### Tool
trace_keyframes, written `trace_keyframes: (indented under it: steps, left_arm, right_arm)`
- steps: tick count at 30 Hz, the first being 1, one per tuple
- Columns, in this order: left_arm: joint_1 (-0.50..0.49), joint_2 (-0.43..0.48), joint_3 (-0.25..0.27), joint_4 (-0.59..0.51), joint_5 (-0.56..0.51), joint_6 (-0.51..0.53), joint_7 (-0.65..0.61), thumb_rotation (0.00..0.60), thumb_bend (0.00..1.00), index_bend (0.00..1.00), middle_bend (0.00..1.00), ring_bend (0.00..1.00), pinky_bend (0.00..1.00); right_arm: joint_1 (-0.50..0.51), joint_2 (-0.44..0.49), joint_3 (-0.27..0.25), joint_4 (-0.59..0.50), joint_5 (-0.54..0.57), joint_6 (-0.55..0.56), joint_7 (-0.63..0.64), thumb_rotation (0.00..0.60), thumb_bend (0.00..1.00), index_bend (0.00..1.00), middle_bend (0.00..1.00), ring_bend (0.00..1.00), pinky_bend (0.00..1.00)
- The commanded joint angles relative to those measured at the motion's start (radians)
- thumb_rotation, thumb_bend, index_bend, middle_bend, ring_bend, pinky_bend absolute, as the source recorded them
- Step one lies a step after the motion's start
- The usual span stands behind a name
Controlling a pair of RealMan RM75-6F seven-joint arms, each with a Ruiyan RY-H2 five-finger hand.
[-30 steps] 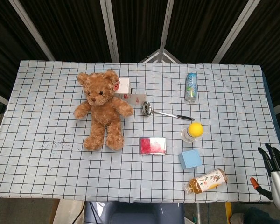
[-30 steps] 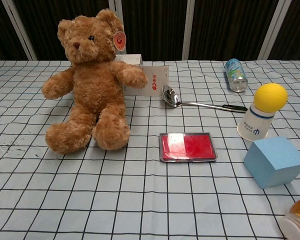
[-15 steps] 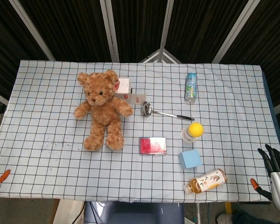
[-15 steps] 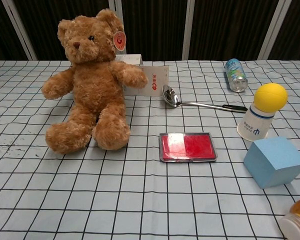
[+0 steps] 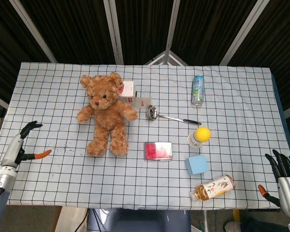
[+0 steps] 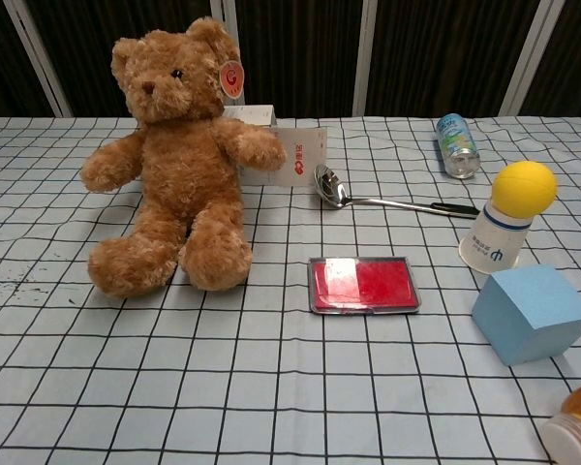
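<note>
While left hand (image 5: 20, 145) hovers, plush bear (image 5: 106, 112), checked cloth (image 5: 241, 121)

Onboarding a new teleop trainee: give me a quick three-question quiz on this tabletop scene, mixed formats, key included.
1. True or false: the yellow ball sits on top of an upturned paper cup.
2. What lies between the teddy bear and the blue cube in the head view? A) red ink pad B) can C) ladle
3. Fill in: the left hand holds ____.

Key: 1 true; 2 A; 3 nothing, its fingers are apart over the table's left edge.
</note>
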Motion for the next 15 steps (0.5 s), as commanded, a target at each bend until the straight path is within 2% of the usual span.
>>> trace_keyframes:
  steps: [1,8,15]
  left_arm:
    - [-0.126,-0.072,-0.096,0.045,-0.200,-0.125,-0.040,0.600,0.24,0.20,0.07,0.00,0.00]
    - [-0.216,-0.210,-0.165,0.174,-0.380,-0.129,-0.065,0.600,0.24,0.22,0.10,0.00,0.00]
    - [-0.275,-0.326,-0.197,0.312,-0.515,-0.242,-0.134,0.600,0.24,0.22,0.11,0.00,0.00]
  right_arm:
    - [0.002,-0.001,0.001,0.004,0.006,-0.006,0.001,0.600,0.22,0.12,0.06,0.08,0.00]
    - [0.010,-0.004,0.004,0.015,0.022,-0.025,0.009,0.600,0.22,0.12,0.06,0.08,0.00]
    - [0.015,-0.007,0.008,0.022,0.031,-0.032,0.013,0.600,0.22,0.12,0.06,0.08,0.00]
